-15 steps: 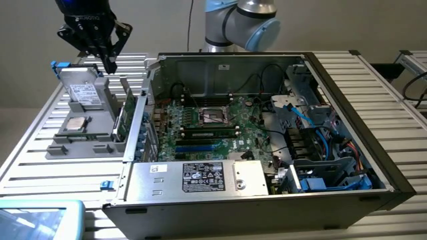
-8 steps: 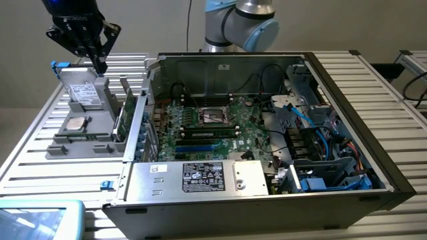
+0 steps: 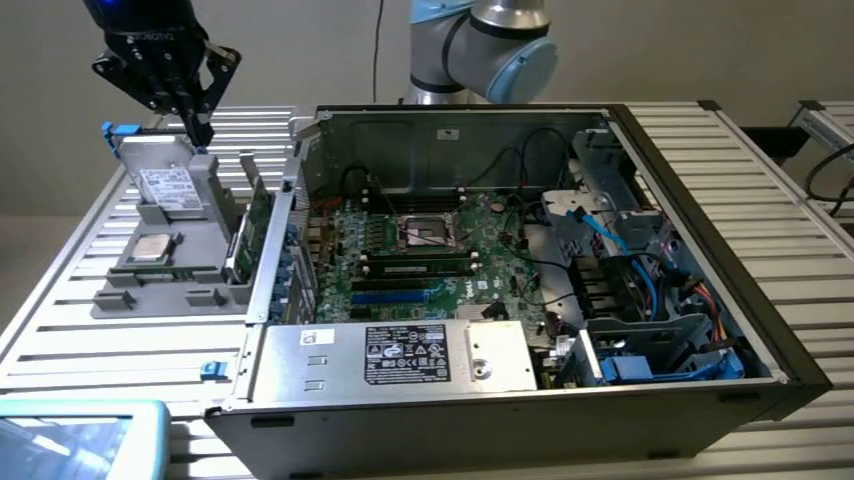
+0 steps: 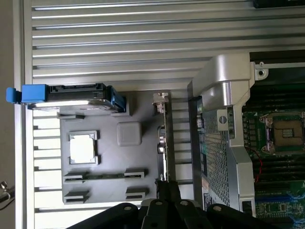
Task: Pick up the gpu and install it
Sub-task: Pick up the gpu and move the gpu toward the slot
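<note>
The gpu (image 3: 248, 222) stands on its edge in the grey parts holder (image 3: 134, 295), beside the open computer case at the exterior view's left. From the wrist camera the gpu (image 4: 164, 138) shows edge-on as a thin strip with a metal bracket at one end. My black gripper (image 3: 200, 128) hangs above the holder's far end, over the hard drive and a little away from the card. Its fingers (image 4: 167, 190) are pressed together with nothing between them.
The holder also carries a silver hard drive (image 3: 171, 188) with blue clips and a processor (image 3: 154, 247). The open case (image 3: 694, 190) shows the green motherboard (image 3: 427, 255), a power supply (image 3: 400, 355) and cables. A slatted metal table (image 3: 80, 340) lies around them.
</note>
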Controlling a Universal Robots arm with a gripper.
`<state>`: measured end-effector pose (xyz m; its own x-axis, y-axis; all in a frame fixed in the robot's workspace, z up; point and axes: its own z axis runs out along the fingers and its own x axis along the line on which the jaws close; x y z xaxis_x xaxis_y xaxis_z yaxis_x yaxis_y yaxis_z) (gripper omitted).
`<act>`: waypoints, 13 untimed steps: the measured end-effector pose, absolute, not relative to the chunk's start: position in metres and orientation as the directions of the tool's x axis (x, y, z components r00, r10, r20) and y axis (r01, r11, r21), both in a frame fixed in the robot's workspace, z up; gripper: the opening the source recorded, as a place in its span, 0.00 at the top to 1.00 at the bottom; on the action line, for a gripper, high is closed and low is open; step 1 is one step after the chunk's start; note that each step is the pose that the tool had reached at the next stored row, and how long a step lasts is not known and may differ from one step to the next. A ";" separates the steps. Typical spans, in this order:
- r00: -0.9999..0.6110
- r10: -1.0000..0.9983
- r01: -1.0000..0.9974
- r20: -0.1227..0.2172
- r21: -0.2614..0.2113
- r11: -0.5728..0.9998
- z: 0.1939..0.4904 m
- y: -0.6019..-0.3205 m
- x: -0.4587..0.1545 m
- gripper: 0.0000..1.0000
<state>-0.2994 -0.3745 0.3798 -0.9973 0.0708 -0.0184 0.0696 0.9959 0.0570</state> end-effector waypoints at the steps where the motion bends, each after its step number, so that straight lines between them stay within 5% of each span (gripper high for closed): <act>1: -0.997 0.071 0.070 -0.018 0.057 0.996 0.380 -0.374 -0.299 0.88; 7: -0.997 0.071 0.070 -0.018 0.057 0.996 0.380 -0.374 -0.299 0.87; 13: -0.997 0.071 0.070 -0.023 0.057 0.996 0.378 -0.374 -0.301 0.63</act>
<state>-0.3009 -0.3743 0.3781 -0.9972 0.0709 -0.0226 0.0695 0.9960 0.0569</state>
